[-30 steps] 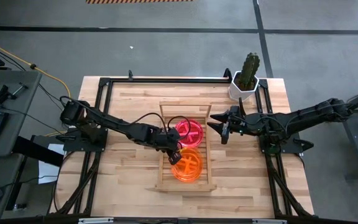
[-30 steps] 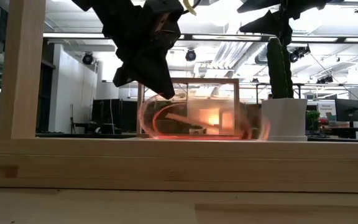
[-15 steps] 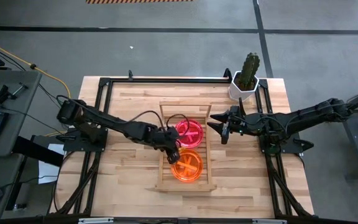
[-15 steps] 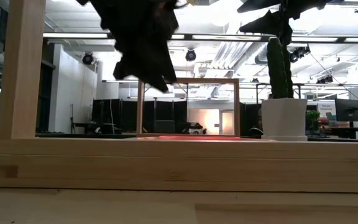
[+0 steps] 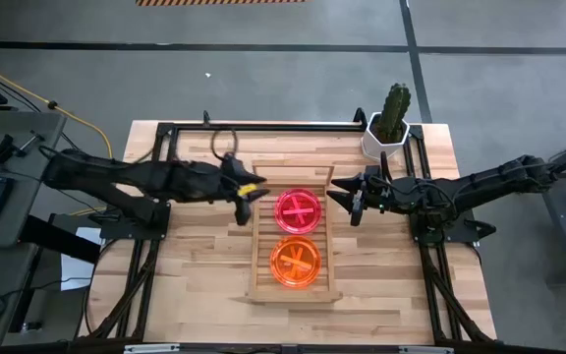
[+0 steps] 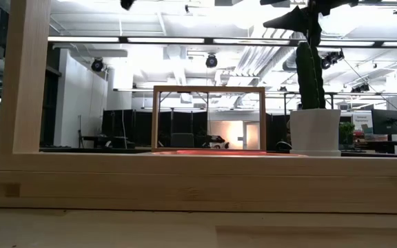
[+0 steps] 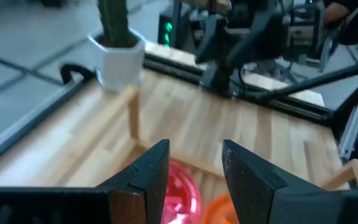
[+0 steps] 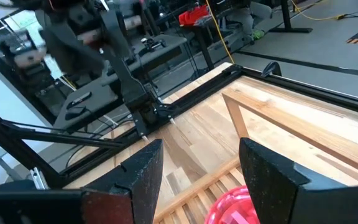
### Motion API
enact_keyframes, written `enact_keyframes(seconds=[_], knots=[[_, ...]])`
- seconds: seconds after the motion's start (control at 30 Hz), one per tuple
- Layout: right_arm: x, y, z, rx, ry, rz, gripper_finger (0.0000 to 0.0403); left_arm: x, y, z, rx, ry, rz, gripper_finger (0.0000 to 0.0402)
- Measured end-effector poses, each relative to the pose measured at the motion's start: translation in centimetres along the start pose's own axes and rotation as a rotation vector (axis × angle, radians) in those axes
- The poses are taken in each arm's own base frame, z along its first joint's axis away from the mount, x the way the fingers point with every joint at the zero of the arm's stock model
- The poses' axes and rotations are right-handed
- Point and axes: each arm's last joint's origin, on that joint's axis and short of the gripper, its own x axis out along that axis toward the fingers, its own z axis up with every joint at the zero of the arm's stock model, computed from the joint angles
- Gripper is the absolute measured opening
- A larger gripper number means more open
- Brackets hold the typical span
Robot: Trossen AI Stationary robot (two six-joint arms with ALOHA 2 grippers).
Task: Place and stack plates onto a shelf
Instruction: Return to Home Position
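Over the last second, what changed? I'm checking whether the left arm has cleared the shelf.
The left end effector, open and empty, drew back from over the orange plates to the shelf's left edge. The pink plates, right end effector and cactus stayed put.

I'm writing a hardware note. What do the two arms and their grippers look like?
Both arms are dark, slender and jointed. The left arm carries a looped black cable and a small yellow piece by the left gripper. The right arm ends in the right gripper. Each gripper has two blocky matte-black fingers with angled tips.
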Motion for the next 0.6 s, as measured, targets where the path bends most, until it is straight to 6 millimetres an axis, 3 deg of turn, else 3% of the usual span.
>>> enact_keyframes(seconds=[0.17,0.43,0.6], knots=[[0.0,0.0,0.0,-0.001,0.000,0.000,0.0195,-1.8,0.8,0.3,0.032,-0.095,0.016,0.0134],[0.0,0.0,0.0,-0.004,0.003,-0.002,0.0195,-4.0,3.2,-4.0,-0.075,-0.287,-0.087,0.0114],[0.0,0.0,-0.1,-0.007,0.007,-0.003,0.0195,-6.0,5.5,-6.2,-0.133,-0.338,-0.043,0.0062]])
